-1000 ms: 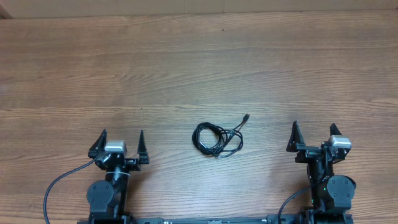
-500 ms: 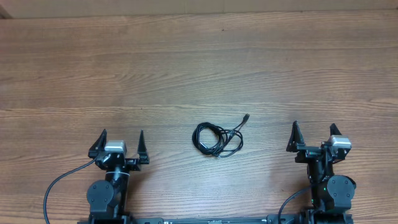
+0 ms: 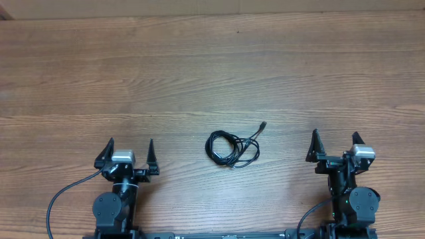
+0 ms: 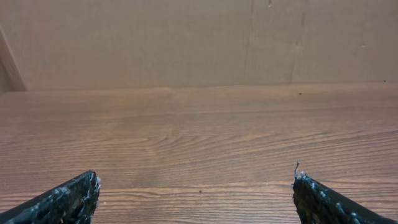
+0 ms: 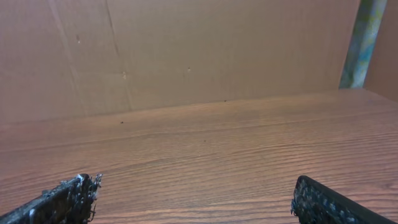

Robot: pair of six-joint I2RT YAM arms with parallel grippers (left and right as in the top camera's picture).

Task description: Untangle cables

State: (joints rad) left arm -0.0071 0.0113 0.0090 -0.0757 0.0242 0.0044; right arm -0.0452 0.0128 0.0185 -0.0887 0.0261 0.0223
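The cables (image 3: 232, 147) lie in a small, loose coil of thin black cord near the middle of the wood-grain counter (image 3: 199, 60). One plug-tipped end (image 3: 263, 124) strays to the far right. The overhead view is too small to count the cords. At the near edge, well apart from the coil, the left hand (image 3: 131, 143) and right hand (image 3: 335, 136) spread their pointed black fingers wide, holding nothing.

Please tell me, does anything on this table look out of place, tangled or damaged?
Only the cables: they lie tangled in one small bundle on the table, with one plug sticking out. The left end effector and the right end effector stand open, apart from it. No damage shows.
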